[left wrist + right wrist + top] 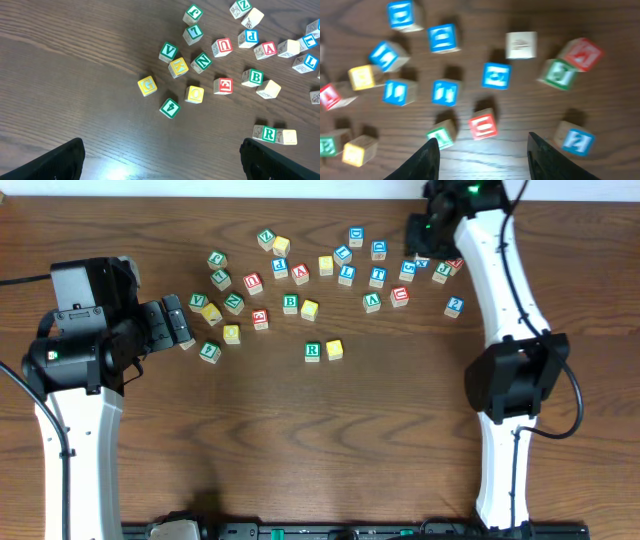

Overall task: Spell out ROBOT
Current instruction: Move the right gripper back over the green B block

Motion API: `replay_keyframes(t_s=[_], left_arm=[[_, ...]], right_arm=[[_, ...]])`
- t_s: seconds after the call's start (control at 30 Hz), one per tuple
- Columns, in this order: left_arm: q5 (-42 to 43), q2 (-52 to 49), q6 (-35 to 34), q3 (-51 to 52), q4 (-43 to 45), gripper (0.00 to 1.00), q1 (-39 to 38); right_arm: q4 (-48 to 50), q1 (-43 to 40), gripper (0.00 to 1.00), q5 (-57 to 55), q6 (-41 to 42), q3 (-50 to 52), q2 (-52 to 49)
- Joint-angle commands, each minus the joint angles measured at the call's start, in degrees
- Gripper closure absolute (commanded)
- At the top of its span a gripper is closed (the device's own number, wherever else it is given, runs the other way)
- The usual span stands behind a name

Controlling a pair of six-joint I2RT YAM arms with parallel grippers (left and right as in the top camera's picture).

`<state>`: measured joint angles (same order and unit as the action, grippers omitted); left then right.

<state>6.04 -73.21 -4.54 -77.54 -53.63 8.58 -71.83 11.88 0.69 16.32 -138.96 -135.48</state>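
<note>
- Nearest on the dark wooden table [400, 430] sits the green R cube [312, 351], letter up, set apart from the main scatter. The near yellow cube [334, 349] sits just to its right, so close that I cannot tell whether they touch.
- The left wrist view shows this pair at its lower right, side by side, beyond the right finger.
- A little farther back and well to the left, the left gripper [185, 323] hovers with its jaws spread wide and nothing between them. Its own camera shows bare wood between the two dark fingers [62, 160].
- Just beside it lies a loose group of green- and yellow-faced cubes, among them a green 4 cube [209, 351].
- Farther again, near the table's middle, is the green B cube [290, 304]. The far yellow cube [309, 309] lies just to its right, slightly turned.
- Beyond, to the right, a blue-lettered cube [378, 277] stands among other blue ones. Its letter looks like a T but is too small to be sure.
- Farthest, the right gripper [420, 248] hangs over the far right cluster, jaws partly apart and holding nothing. In its wrist view a red-lettered cube [482, 125] lies just ahead of the gap.
</note>
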Motion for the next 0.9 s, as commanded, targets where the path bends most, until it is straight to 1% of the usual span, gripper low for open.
replay_keyframes(t_s=[0.0, 0.47, 0.87], left_arm=[[-0.33, -0.20, -0.50, -1.44, -0.13, 0.02, 0.31], [-0.33, -0.20, -0.50, -1.44, -0.13, 0.02, 0.31], [-0.35, -0.20, -0.50, -1.44, -0.13, 0.02, 0.31]], right_arm=[[0.50, 2.97, 0.50, 0.35, 0.79, -0.66, 0.24], [4.20, 12.22, 0.48, 0.37, 1.70, 0.07, 0.09], [5.70, 16.26, 0.48, 0.37, 1.68, 0.44, 0.02]])
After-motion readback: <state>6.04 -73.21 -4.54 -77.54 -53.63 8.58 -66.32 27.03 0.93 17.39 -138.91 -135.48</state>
